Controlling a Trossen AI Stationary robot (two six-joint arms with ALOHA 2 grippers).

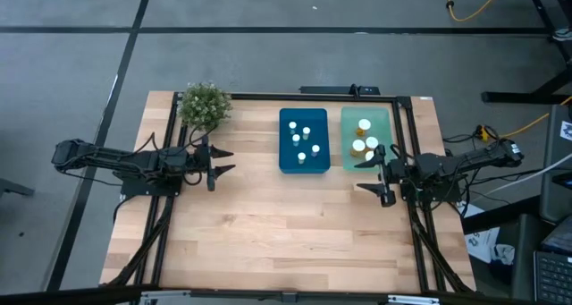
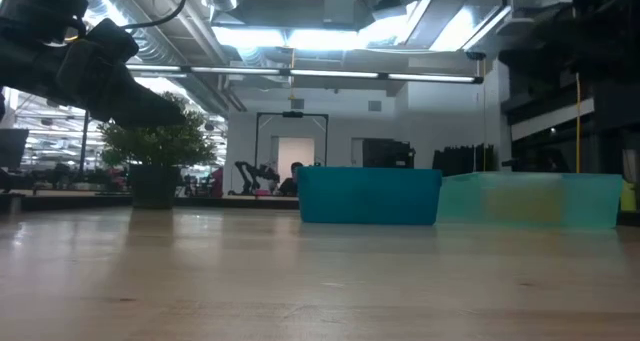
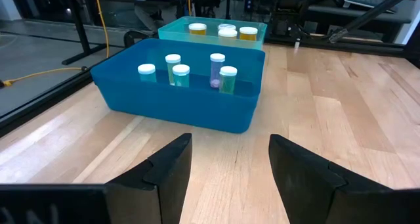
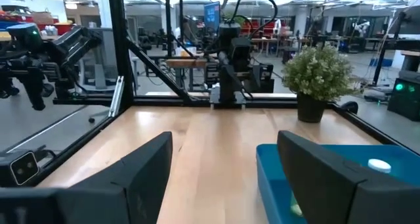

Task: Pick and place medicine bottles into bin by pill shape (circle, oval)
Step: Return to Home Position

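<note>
Several small white-capped bottles [image 1: 301,140] stand upright in the blue bin [image 1: 286,162], also in the left wrist view [image 3: 178,74]. Several larger amber bottles with white caps [image 1: 364,144] stand in the green bin [image 1: 350,117], seen too in the left wrist view [image 3: 226,31]. My left gripper [image 1: 223,162] is open and empty over the table, left of the blue bin. My right gripper [image 1: 368,174] is open and empty at the green bin's near right corner.
A small potted plant [image 1: 205,105] stands at the table's far left, beside my left arm. The two bins stand side by side at the far middle [image 2: 370,196]. Bare wooden tabletop [image 1: 286,233] lies toward the near edge. A black frame rims the table.
</note>
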